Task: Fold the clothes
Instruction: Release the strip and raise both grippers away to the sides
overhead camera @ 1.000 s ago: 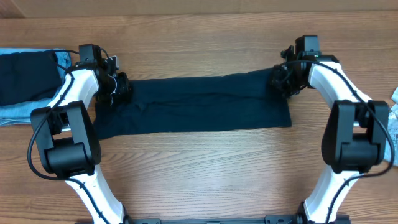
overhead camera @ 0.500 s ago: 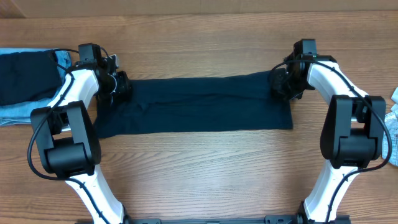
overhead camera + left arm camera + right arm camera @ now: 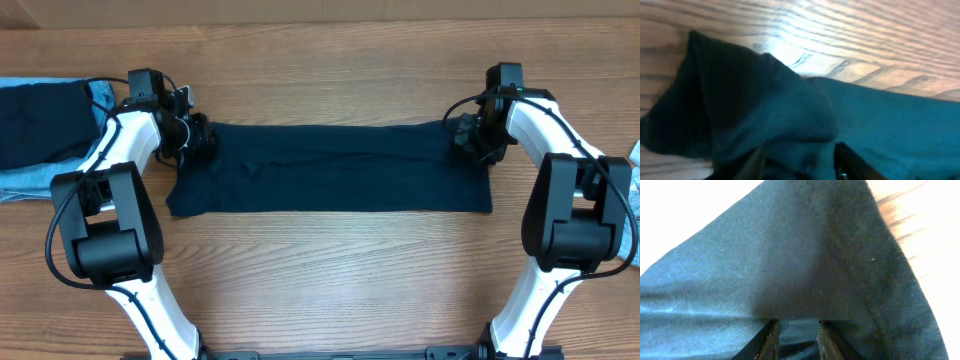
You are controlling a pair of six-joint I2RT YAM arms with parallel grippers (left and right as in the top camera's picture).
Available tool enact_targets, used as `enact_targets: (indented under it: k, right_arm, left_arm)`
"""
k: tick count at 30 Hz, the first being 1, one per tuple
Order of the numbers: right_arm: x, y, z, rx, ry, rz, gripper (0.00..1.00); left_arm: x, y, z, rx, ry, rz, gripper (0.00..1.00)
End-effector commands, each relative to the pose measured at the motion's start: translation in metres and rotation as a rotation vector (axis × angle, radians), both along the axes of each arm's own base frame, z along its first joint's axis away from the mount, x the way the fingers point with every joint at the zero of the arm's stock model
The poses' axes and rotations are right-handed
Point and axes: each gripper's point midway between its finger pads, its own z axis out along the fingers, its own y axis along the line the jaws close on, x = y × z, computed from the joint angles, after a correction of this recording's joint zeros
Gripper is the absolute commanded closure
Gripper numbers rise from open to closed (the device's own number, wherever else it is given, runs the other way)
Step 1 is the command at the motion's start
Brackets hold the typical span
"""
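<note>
Overhead: the shirt (image 3: 330, 180) lies on the counter (image 3: 330, 290) as a long dark band, spread btwn the two arms. The left pincer (image 3: 195, 137) sits at the band's far corner on one end and the right pincer (image 3: 467, 137) at the far corner on the other. The cloth runs from each pincer inward and back toward the robot. Outward of the left pincer, at the counter's edge, is a pile (image 3: 40, 130) of dark and light blue pieces; can't tell if those are done or waiting.

Left wrist: the shirt (image 3: 790, 110) corner tents up off the counter (image 3: 865, 40) toward the left pincer (image 3: 797, 157), w/ cloth bunched btwn the fingers (image 3: 847, 162). It doesn't look like a grip on the shirt, as the jaws stand fairly apart.

Right wrist: the shirt (image 3: 790, 255) fans out ahead of the right pincer (image 3: 796, 336), w/ a pleat caught btwn the jaws. This reads as a hold on the shirt. Bare counter (image 3: 920, 240) shows off to one side.

Progress: the shirt is prob. already folded lengthwise into a strip. Crosswise folds are left, i.e. end to end, and perhaps the pile after that.
</note>
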Motion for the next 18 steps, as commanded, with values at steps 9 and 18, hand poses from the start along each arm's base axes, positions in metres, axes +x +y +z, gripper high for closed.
enact_targets:
  k: [9, 18]
  right_arm:
    - [0.023, -0.042, 0.056, -0.088, -0.090, -0.027, 0.60]
    - [0.024, -0.009, 0.114, 0.079, -0.219, 0.017, 0.42]
  left_arm:
    - [0.039, -0.033, 0.073, -0.210, -0.140, -0.113, 0.48]
    - [0.055, -0.044, 0.175, -0.239, -0.287, -0.252, 0.57]
